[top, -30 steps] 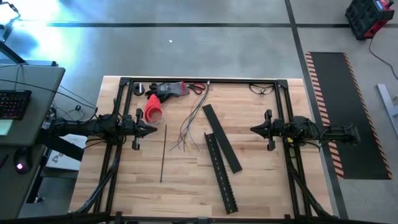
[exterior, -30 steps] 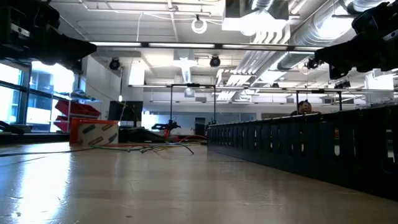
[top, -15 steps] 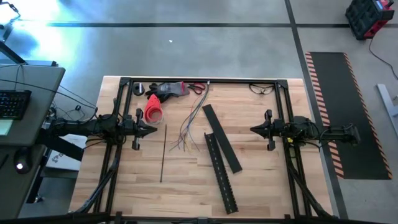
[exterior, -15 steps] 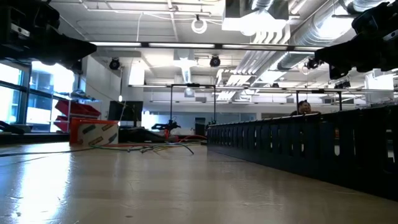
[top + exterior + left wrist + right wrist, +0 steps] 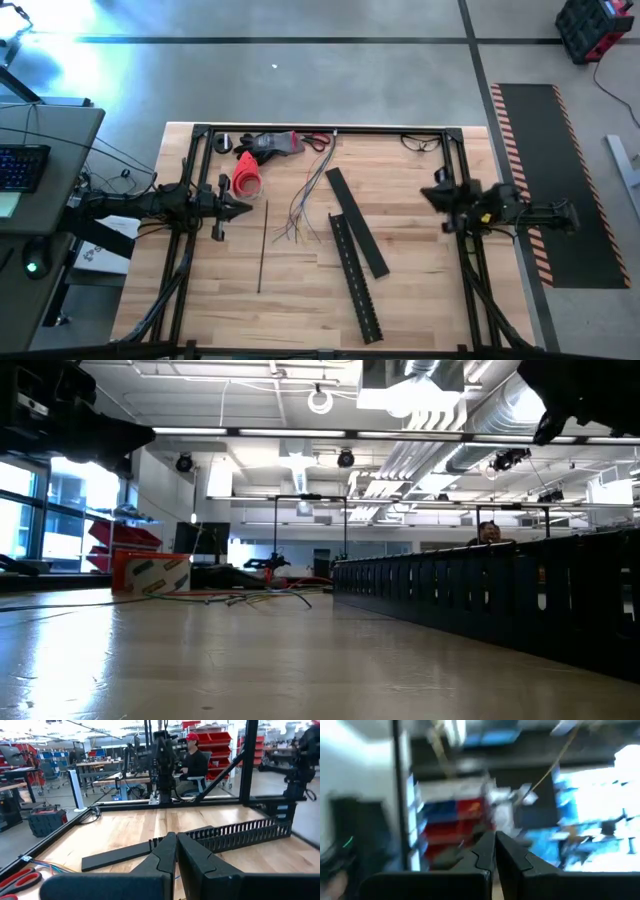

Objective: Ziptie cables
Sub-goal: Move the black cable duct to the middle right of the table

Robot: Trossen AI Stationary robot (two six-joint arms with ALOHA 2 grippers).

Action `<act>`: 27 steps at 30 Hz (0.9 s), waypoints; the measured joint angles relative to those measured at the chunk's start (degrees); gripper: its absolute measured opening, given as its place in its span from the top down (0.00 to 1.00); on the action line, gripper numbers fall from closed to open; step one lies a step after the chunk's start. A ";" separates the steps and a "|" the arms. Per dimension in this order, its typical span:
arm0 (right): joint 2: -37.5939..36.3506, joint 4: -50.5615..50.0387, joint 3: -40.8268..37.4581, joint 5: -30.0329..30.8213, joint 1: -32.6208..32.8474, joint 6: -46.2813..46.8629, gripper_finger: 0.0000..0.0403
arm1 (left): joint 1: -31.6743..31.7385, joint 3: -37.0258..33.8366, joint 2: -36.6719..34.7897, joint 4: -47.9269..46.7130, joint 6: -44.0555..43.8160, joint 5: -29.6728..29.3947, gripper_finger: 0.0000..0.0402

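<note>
Both claws clenched, empty: left gripper (image 5: 246,208) near the cables (image 5: 300,212), right gripper (image 5: 428,195) well apart. Approach pending; next, gather the cables.

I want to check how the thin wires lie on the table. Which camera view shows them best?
The high view: it shows the whole bunch of wires from above, spread loose on the wood left of the flat black bar. The low view shows only a flat tangle far off. The left wrist view shows only a bit of the bunch, the right one none.
</note>
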 joint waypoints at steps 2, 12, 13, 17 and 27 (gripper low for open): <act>-0.02 2.35 0.01 5.67 -0.01 -3.50 1.00 | 0.04 -0.04 0.00 2.61 -0.17 -1.35 1.00; 3.38 -2.65 0.00 5.24 0.01 5.51 1.00 | 0.04 -0.04 0.00 17.02 -3.91 -3.52 1.00; 5.10 -3.25 0.00 5.22 0.03 7.89 1.00 | 0.04 -0.04 0.00 17.92 -3.66 -3.53 1.00; 13.51 -0.56 0.01 4.43 0.63 12.88 1.00 | 0.04 -0.04 0.00 20.61 -2.53 -3.77 1.00; 39.46 12.60 1.96 6.18 4.32 12.72 1.00 | 0.04 -0.04 2.78 20.46 -1.60 -12.48 1.00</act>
